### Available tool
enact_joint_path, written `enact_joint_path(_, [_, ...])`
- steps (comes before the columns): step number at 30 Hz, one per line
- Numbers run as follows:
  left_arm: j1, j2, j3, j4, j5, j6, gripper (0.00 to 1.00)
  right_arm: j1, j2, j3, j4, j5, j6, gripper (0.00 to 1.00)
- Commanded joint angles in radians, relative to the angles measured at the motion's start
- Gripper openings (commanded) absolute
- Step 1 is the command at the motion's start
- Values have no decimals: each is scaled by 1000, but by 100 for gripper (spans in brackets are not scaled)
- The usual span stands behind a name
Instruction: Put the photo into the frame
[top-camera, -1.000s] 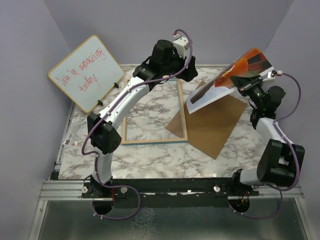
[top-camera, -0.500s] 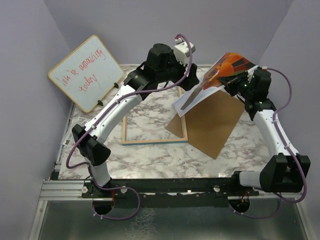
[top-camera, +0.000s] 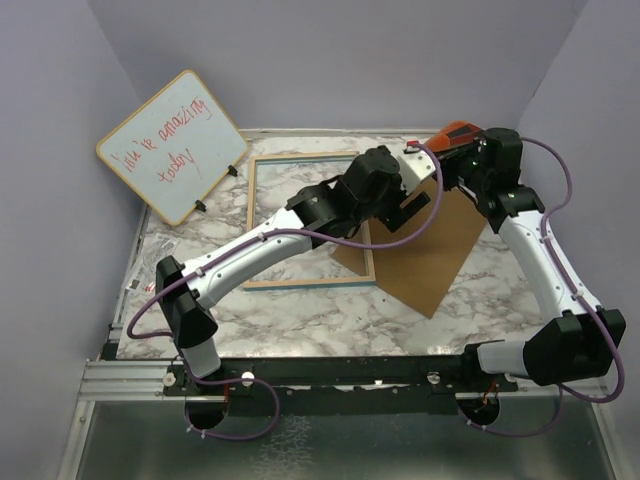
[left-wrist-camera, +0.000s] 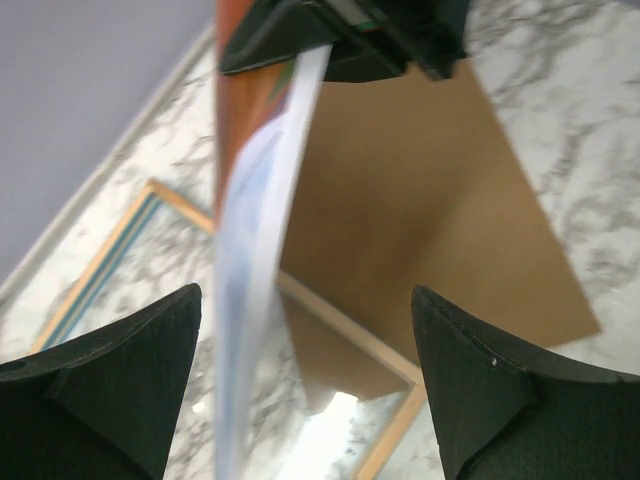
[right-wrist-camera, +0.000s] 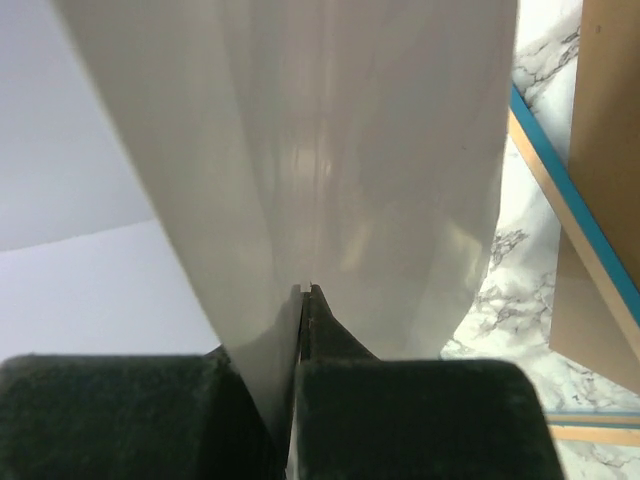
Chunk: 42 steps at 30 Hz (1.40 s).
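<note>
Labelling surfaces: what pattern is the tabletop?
The tabletop is white marble with grey veins; top external view.

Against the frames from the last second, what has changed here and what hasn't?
The left arm swung toward the near side from the far middle of the table; the left gripper, fingers open, now straddles the photo without closing on it. The right gripper, shut on the photo, carried it left and turned it nearly edge-on to the overhead camera. The frame, the backing board and the whiteboard stayed put.
</note>
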Motion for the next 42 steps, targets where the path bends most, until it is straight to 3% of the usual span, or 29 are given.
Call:
enact_joint_path(1, [-36, 20, 8, 19, -450, 76, 86, 21, 17, 35, -76, 43, 27, 1])
enact_joint_path(3, [-40, 30, 20, 20, -505, 88, 85, 23, 21, 36, -77, 41, 26, 1])
enact_joint_path(7, [-42, 30, 20, 20, -460, 105, 79, 23, 36, 44, -78, 29, 23, 1])
enact_joint_path(13, [-46, 32, 13, 3, -397, 81, 54, 23, 65, 71, -82, 9, 22, 1])
enact_joint_path(18, [-47, 56, -10, -18, -386, 78, 59, 25, 86, 101, -77, -26, 26, 0])
enact_joint_path(23, [-45, 92, 14, -35, -396, 67, 55, 25, 92, 120, -84, -57, 22, 0])
enact_joint_path(30, [-45, 131, 74, -65, -398, 48, 31, 28, 85, 112, -90, -94, 24, 1])
enact_joint_path(34, [-45, 129, 100, -82, -409, 44, 11, 27, 82, 107, -96, -80, 17, 0])
enact_joint_path(39, [-45, 119, 119, -104, -414, 38, 0, 28, 91, 106, -98, -75, 6, 1])
enact_joint_path(42, [-45, 115, 116, -111, -408, 38, 0, 26, 93, 107, -91, -73, 0, 5])
